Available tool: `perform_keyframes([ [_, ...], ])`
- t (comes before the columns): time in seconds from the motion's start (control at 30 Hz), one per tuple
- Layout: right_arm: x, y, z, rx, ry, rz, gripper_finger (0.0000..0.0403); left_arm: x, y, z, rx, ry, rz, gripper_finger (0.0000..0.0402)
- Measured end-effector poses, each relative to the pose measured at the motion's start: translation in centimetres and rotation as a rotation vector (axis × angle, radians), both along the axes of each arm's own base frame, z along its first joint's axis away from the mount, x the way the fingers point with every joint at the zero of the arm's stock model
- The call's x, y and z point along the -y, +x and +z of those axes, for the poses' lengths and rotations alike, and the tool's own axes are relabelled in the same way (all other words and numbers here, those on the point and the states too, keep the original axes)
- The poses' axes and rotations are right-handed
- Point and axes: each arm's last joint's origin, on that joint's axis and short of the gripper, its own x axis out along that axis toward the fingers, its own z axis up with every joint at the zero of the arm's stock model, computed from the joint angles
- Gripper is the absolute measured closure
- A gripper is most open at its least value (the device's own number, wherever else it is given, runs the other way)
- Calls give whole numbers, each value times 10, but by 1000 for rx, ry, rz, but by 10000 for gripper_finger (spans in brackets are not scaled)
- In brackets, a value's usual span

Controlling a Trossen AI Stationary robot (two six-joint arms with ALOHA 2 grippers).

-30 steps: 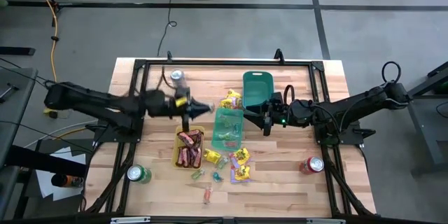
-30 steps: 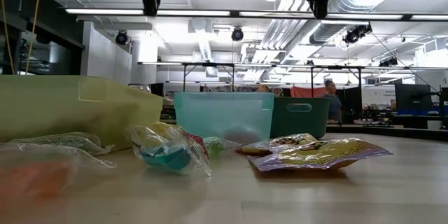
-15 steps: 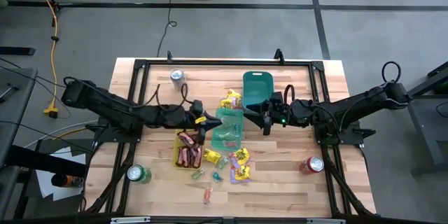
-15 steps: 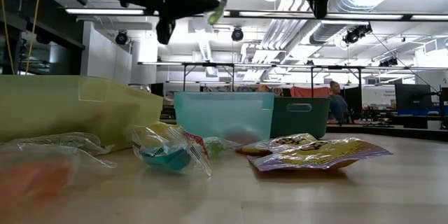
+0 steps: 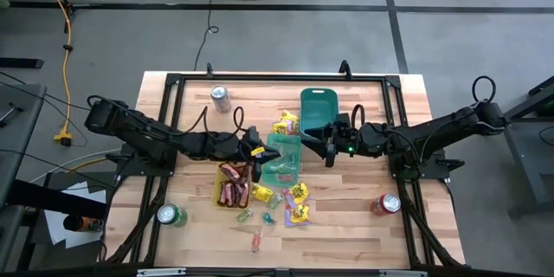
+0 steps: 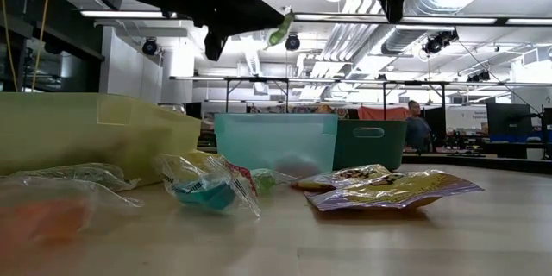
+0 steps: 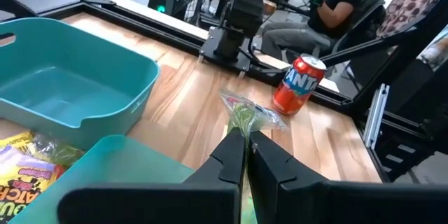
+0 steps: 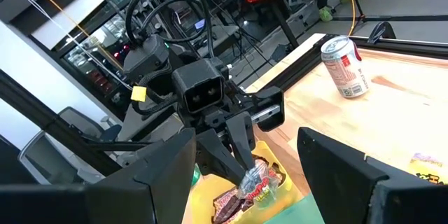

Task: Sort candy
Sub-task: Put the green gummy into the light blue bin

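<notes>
Two grippers on show. Left gripper (image 5: 256, 150) is clenched on a green wrapped sweet (image 7: 243, 115), held in the air over the far-left part of the light teal tray (image 5: 282, 159); in the low view we see the sweet (image 6: 280, 28) hanging well above the table. Right gripper (image 5: 328, 149) hovers at the near end of the dark teal tray (image 5: 317, 108), fingers spread wide, nothing in them. Yellow tray holds red-brown bars (image 5: 235, 183). Yellow packets: one grp (image 5: 286, 125) by the far end of the light teal tray, another (image 5: 299, 204) on the wood (image 5: 346, 225) near its front end. Small pale pieces (image 5: 256, 222) lie loose in front of the trays. We count 3 cans: silver (image 5: 220, 96) at far left, green (image 5: 170, 216) at near left, red (image 5: 386, 204) at near right. A person (image 6: 412, 122) sits in the room behind.
</notes>
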Motion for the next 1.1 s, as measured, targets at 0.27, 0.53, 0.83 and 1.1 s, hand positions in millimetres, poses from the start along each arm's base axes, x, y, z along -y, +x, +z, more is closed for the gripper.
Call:
perform_keyframes([
  [0.27,0,0,0,0,0,0,158,0,-1,-2,-30,5,0,366],
  [0.53,0,0,0,0,0,0,158,0,-1,-2,-35,6,0,251],
  [0.83,0,0,3,44,65,-3,158,-1,-6,13,11,-33,-68,174],
  [1.1,-24,21,42,46,-25,166,158,-14,-50,84,252,9,-73,169],
])
